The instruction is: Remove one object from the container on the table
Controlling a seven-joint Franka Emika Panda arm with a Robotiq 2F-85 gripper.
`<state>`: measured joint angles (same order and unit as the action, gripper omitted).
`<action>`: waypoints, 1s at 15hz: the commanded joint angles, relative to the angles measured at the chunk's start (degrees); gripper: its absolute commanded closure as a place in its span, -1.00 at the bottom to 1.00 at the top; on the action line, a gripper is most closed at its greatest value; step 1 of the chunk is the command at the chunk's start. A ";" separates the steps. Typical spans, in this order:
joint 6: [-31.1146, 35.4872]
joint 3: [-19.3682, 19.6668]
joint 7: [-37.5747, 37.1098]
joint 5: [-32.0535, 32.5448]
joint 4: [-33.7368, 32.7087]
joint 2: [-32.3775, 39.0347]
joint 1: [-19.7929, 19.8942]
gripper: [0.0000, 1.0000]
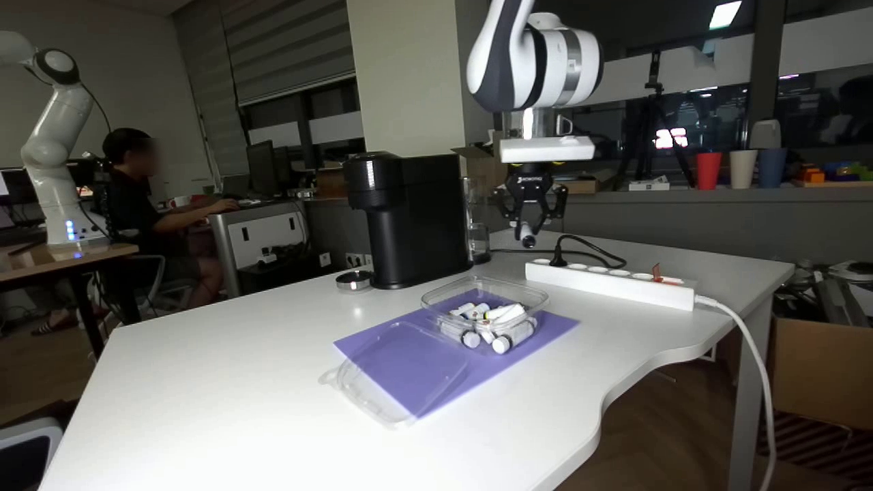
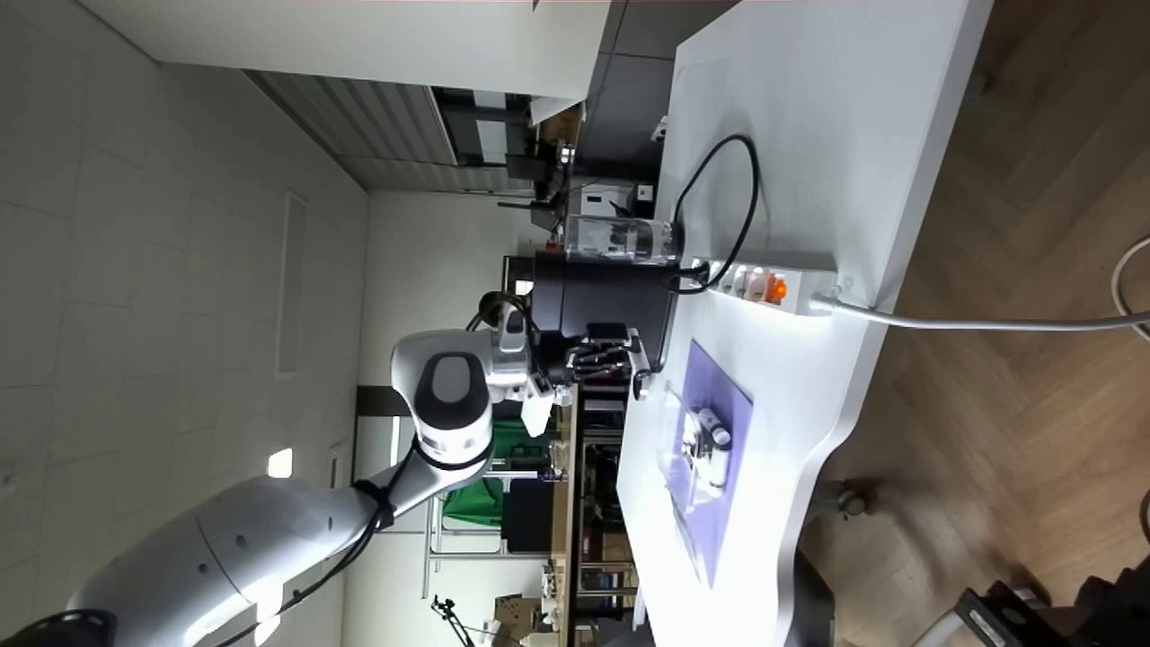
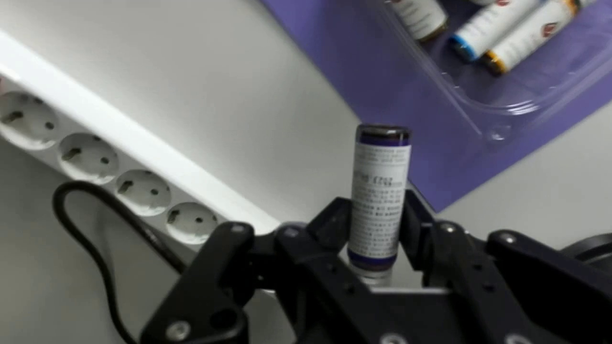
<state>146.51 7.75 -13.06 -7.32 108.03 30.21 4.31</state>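
A clear plastic container (image 1: 543, 300) with several small white-labelled bottles (image 1: 515, 334) stands on a purple sheet (image 1: 556, 329) on the white table (image 1: 225, 382). In the wrist view one corner of the container (image 3: 521, 109) shows at the upper right, with some bottles (image 3: 530, 40) in it. My gripper (image 1: 528, 219) is shut on one small bottle (image 3: 380, 196), white-labelled with dark blue bands. It holds this bottle above the table, outside the container, between it and the power strip. In both exterior views the gripper (image 2: 638, 361) hangs clear of the tabletop.
A clear lid (image 1: 402, 372) lies partly on the purple sheet beside the container. A black coffee machine (image 1: 430, 225) stands behind the container. A white power strip (image 1: 607, 283) with a black plug and cable lies behind and beside it. A small round silver-rimmed object (image 1: 353, 279) sits by the machine.
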 commanded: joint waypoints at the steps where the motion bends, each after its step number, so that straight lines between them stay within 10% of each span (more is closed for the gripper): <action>1: -5.92 -1.53 12.31 2.55 -7.70 4.75 4.97 0.84; 15: -10.03 -7.56 39.12 15.34 -18.68 17.24 6.35 0.84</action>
<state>137.16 2.95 21.62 7.85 92.23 45.48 9.50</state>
